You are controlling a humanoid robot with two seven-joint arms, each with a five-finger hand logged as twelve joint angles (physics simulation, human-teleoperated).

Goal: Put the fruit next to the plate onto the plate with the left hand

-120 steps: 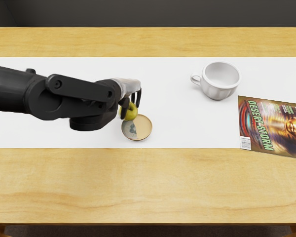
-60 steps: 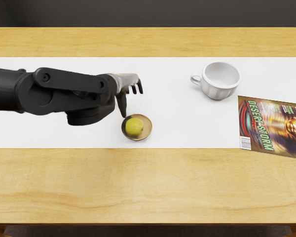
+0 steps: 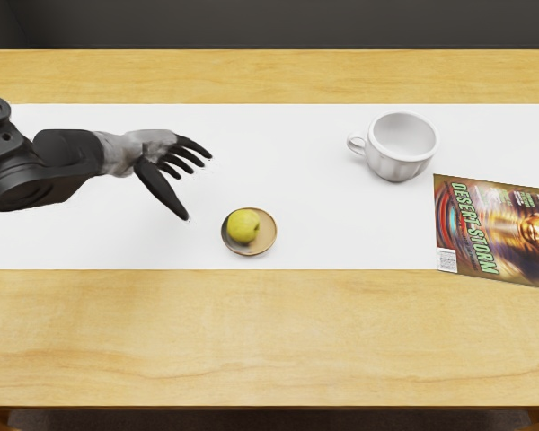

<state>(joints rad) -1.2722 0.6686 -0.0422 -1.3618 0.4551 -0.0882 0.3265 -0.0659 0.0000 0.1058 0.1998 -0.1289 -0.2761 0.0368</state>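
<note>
A yellow-green fruit (image 3: 242,225) lies on the small tan plate (image 3: 264,236), toward the plate's left side, on the white runner. My left hand (image 3: 175,171) hovers to the left of the plate, apart from it, with its fingers spread and nothing in them. Its thumb points down and right toward the plate. The left arm comes in from the picture's left edge. The right arm does not show.
A white cup (image 3: 397,145) stands at the back right on the white runner (image 3: 305,189). A magazine (image 3: 496,228) lies at the right edge, mostly on the runner. Bare wooden table (image 3: 269,341) fills the front.
The left hand held the fruit over the plate's left rim, let it go onto the plate, then drew back to the left with its fingers spread.
</note>
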